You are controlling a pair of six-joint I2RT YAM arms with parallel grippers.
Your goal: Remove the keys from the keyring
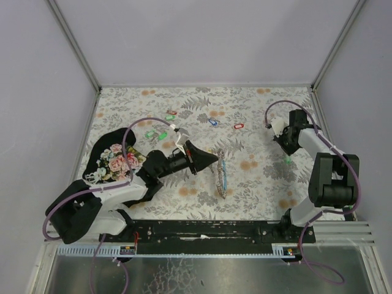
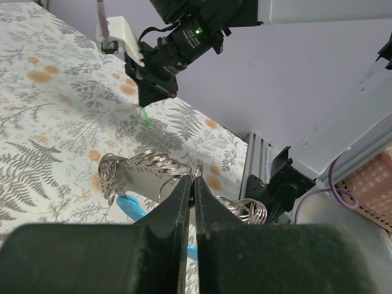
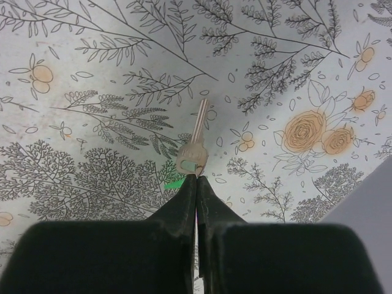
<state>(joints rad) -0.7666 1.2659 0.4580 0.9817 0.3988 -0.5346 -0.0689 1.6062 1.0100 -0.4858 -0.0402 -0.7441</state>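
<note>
The keyring (image 1: 221,173), a grey strap loop with metal rings and a blue section (image 2: 131,206), is held up in the air over mid-table. My left gripper (image 1: 212,160) is shut on its edge; in the left wrist view the jaws (image 2: 193,179) pinch the strap (image 2: 138,176) among the rings. My right gripper (image 1: 285,150) is at the right, apart from the keyring. In the right wrist view it (image 3: 196,176) is shut on the head of a metal key (image 3: 196,150), with its green tag (image 3: 174,182) showing beside the fingers. The tag hangs below that gripper in the left wrist view (image 2: 146,116).
Loose tags lie at the back of the table: red (image 1: 172,113), green (image 1: 170,117), blue (image 1: 212,122), red (image 1: 239,126), and two green ones (image 1: 156,135). A black floral cloth (image 1: 113,160) lies at the left under the left arm. A black rail (image 1: 202,229) runs along the near edge.
</note>
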